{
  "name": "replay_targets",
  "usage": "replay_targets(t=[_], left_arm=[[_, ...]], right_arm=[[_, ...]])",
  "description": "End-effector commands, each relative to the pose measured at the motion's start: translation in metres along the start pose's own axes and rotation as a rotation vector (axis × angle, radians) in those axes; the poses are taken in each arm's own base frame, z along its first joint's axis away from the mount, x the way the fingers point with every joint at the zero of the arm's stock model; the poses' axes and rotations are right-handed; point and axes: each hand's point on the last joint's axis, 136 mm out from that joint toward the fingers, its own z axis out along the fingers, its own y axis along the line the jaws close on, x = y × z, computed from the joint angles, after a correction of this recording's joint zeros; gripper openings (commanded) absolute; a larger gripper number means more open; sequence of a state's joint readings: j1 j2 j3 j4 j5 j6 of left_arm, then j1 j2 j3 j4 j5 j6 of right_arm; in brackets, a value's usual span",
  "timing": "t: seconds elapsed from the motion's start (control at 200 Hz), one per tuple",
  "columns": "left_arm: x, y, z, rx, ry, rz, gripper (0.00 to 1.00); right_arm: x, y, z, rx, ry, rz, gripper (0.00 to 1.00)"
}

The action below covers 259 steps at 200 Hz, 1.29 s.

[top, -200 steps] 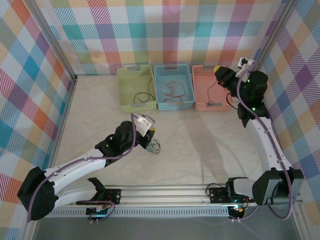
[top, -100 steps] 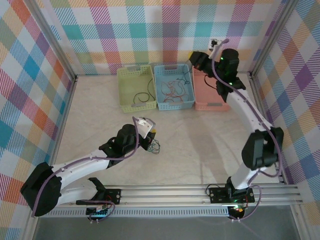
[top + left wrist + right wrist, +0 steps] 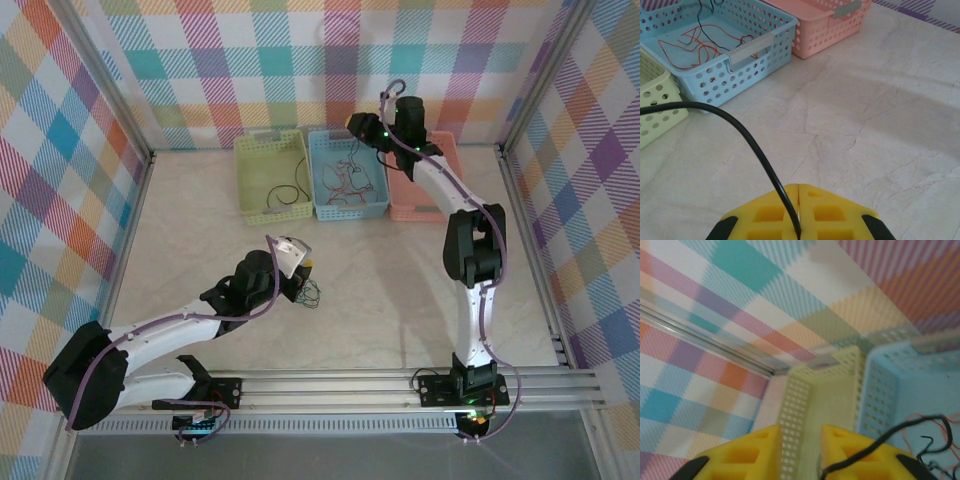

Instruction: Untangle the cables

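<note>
Snagging is the risk: left jaws pinch a thin black cable (image 3: 747, 145) above the pale marbled bench (image 3: 880, 115); right jaws, slightly apart over the blue perforated plastic basket (image 3: 350, 210), could catch the curled black wire (image 3: 900, 432).

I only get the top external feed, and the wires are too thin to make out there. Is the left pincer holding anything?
Observer: Yes. In the left wrist view the left pincer is shut on a black cable that arcs up and off to the left.
Operator: And the other arm?
Observer: The right wrist view shows the right pincer with its fingers apart.
Operator: Anything near those fingers?
Observer: A second black cable crosses in front of one finger, over the blue basket. I cannot tell whether it touches.
</note>
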<state>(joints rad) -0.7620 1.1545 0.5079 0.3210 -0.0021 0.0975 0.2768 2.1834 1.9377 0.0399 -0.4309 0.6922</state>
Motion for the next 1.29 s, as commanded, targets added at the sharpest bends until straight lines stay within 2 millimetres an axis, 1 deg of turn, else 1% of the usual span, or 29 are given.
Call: replay_targets(t=[0.0, 0.075, 0.125, 0.17, 0.275, 0.325, 0.365, 0.425, 0.515, 0.625, 0.685, 0.77, 0.845, 0.895, 0.97, 0.975, 0.98, 1.065, 1.105, 1.155, 1.29], left_arm=[[-0.011, 0.004, -0.005, -0.012, -0.054, -0.014, 0.00], [-0.011, 0.004, -0.004, -0.013, -0.052, -0.013, 0.00], [-0.011, 0.004, -0.004, -0.013, -0.050, -0.013, 0.00], [-0.012, 0.004, -0.005, -0.014, -0.054, -0.015, 0.00], [-0.012, 0.005, -0.006, -0.019, -0.059, -0.017, 0.00], [-0.012, 0.006, -0.007, -0.026, -0.062, -0.019, 0.00], [-0.013, 0.008, -0.008, -0.037, -0.068, -0.021, 0.00], [-0.014, 0.012, -0.010, -0.056, -0.079, -0.027, 0.00], [-0.016, 0.021, -0.017, -0.107, -0.107, -0.041, 0.00], [-0.018, 0.033, -0.025, -0.176, -0.145, -0.066, 0.00], [-0.019, 0.038, -0.031, -0.204, -0.163, -0.079, 0.00], [-0.020, 0.044, -0.039, -0.237, -0.193, -0.094, 0.00], [-0.020, 0.049, -0.045, -0.263, -0.218, -0.105, 0.00], [-0.021, 0.051, -0.050, -0.275, -0.236, -0.112, 0.00], [-0.021, 0.053, -0.053, -0.284, -0.252, -0.121, 0.00], [-0.021, 0.054, -0.054, -0.285, -0.253, -0.121, 0.00], [-0.021, 0.054, -0.054, -0.286, -0.253, -0.121, 0.00], [-0.021, 0.054, -0.055, -0.283, -0.256, -0.124, 0.00], [-0.021, 0.054, -0.055, -0.282, -0.255, -0.122, 0.00], [-0.021, 0.054, -0.055, -0.283, -0.255, -0.122, 0.00], [-0.021, 0.054, -0.056, -0.283, -0.259, -0.126, 0.00]], right_arm=[[0.012, 0.008, 0.000, -0.001, 0.050, -0.047, 0.20], [0.014, 0.008, -0.004, -0.002, 0.033, -0.076, 0.12], [0.013, 0.012, -0.007, -0.013, 0.024, -0.092, 0.06], [0.015, 0.013, -0.009, -0.015, 0.023, -0.101, 0.05], [0.011, 0.019, -0.013, -0.023, 0.018, -0.108, 0.01], [0.010, 0.028, -0.014, -0.050, 0.022, -0.118, 0.00], [0.008, 0.041, -0.015, -0.085, 0.024, -0.140, 0.00], [0.004, 0.066, -0.018, -0.139, 0.023, -0.181, 0.00], [-0.001, 0.116, -0.027, -0.224, 0.014, -0.272, 0.00], [-0.002, 0.180, -0.038, -0.316, -0.004, -0.402, 0.00], [-0.002, 0.208, -0.043, -0.370, -0.027, -0.438, 0.00], [-0.003, 0.234, -0.043, -0.429, -0.055, -0.449, 0.00], [0.000, 0.248, -0.035, -0.463, -0.058, -0.451, 0.00], [0.003, 0.250, -0.025, -0.471, -0.053, -0.441, 0.00], [0.009, 0.244, -0.005, -0.471, -0.042, -0.402, 0.00], [0.008, 0.246, -0.006, -0.474, -0.045, -0.402, 0.00], [0.010, 0.242, -0.002, -0.470, -0.039, -0.395, 0.00], [0.022, 0.221, 0.027, -0.455, -0.014, -0.335, 0.02], [0.030, 0.208, 0.042, -0.439, -0.002, -0.305, 0.04], [0.041, 0.190, 0.059, -0.418, 0.014, -0.273, 0.04], [0.070, 0.145, 0.098, -0.352, 0.051, -0.223, 0.06]])
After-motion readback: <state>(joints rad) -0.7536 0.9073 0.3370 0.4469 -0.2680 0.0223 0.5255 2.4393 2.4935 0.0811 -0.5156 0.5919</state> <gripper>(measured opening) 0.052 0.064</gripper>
